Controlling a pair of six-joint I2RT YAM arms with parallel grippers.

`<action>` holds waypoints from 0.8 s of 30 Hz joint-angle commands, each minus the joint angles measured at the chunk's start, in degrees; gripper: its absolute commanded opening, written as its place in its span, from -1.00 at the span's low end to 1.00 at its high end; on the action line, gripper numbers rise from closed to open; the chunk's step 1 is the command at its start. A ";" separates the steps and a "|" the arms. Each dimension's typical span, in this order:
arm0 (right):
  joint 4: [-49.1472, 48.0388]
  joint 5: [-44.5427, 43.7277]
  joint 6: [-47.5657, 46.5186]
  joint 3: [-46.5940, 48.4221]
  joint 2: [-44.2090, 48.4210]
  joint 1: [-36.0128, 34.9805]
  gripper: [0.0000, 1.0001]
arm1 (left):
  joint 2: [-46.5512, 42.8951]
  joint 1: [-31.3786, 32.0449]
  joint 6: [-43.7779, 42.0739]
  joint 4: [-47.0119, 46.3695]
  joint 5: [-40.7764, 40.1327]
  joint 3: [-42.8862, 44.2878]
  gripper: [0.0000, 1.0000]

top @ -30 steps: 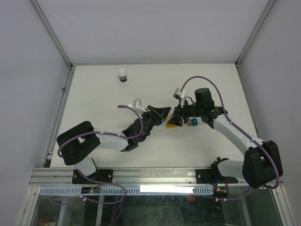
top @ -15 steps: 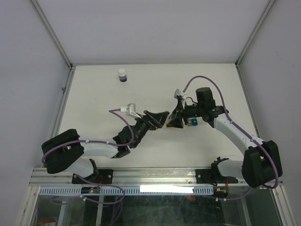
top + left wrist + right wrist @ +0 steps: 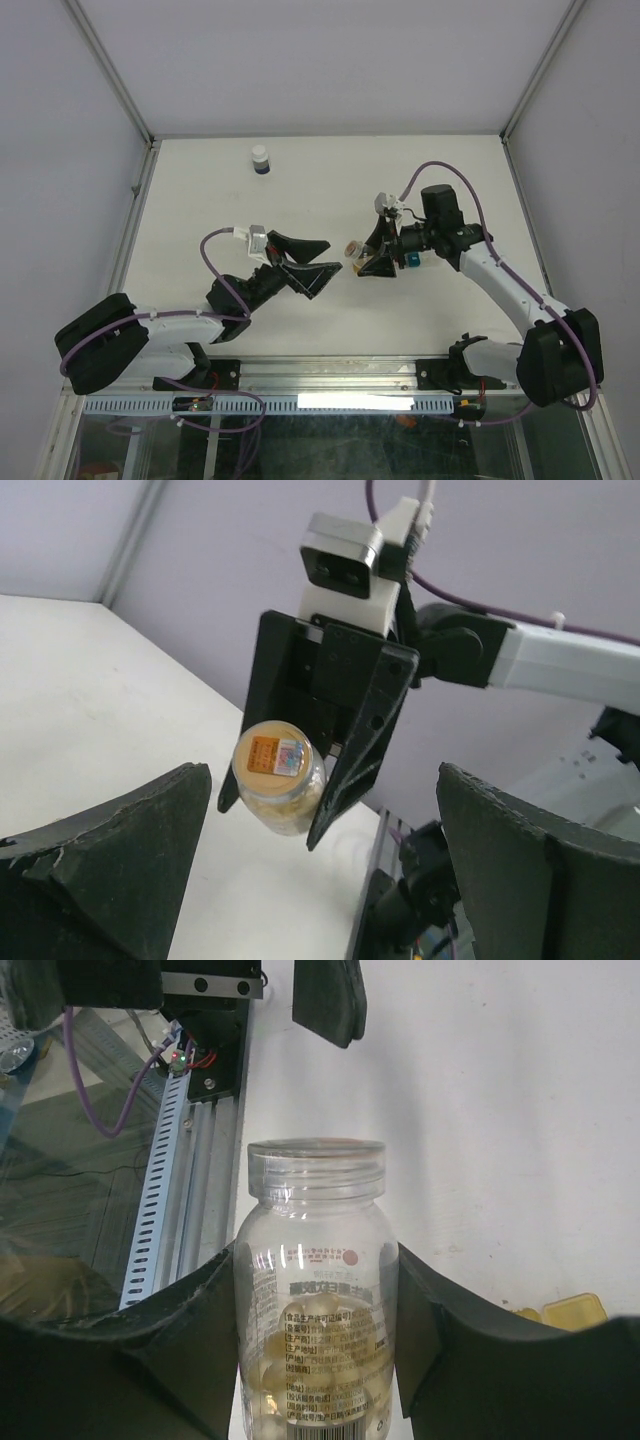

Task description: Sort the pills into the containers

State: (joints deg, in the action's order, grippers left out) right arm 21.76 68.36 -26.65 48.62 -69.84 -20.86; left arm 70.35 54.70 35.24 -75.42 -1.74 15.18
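My right gripper (image 3: 368, 254) is shut on a clear pill bottle (image 3: 315, 1300), its black fingers (image 3: 470, 1360) pressing both sides. Pale yellow pills (image 3: 325, 1365) fill the bottle's lower part, and its neck carries a clear cap. In the left wrist view the same bottle (image 3: 277, 775) hangs above the table in the right gripper (image 3: 300, 780), showing a round tan end with a sticker. My left gripper (image 3: 300, 262) stands wide open and holds nothing, a short way left of the bottle (image 3: 351, 247). The containers (image 3: 411, 260) lie mostly hidden under the right gripper; a yellow corner (image 3: 572, 1310) shows.
A small white-capped, dark-bottomed bottle (image 3: 260, 160) stands at the back left of the white table (image 3: 200, 200). Grey walls enclose the table on three sides. An aluminium rail (image 3: 330, 372) with both arm bases runs along the near edge.
My left gripper has opened wide and drawn back to the left, away from the pill bottle. The right gripper keeps hold of the bottle and has barely shifted.
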 commanded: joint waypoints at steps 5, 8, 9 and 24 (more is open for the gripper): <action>-2.24 5.15 -0.87 1.67 3.39 0.21 -1.00 | -1.79 -1.03 0.46 -6.08 12.21 0.50 0.98; 1.26 4.00 -4.26 3.04 1.97 0.21 -1.00 | -1.16 -2.08 1.72 -6.36 14.45 0.90 0.98; 1.64 3.75 -4.56 3.16 1.79 0.16 -1.00 | -1.08 -2.41 2.28 -5.64 14.48 1.36 0.98; 2.47 3.83 -6.02 2.99 2.64 0.20 -1.00 | 5.84 -2.93 4.75 -3.99 13.61 6.41 0.92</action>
State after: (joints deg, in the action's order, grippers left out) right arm 24.32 70.89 -30.70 48.64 -68.34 -20.86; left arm 76.12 52.38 39.05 -76.31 11.16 19.05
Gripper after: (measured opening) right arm 0.548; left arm 0.963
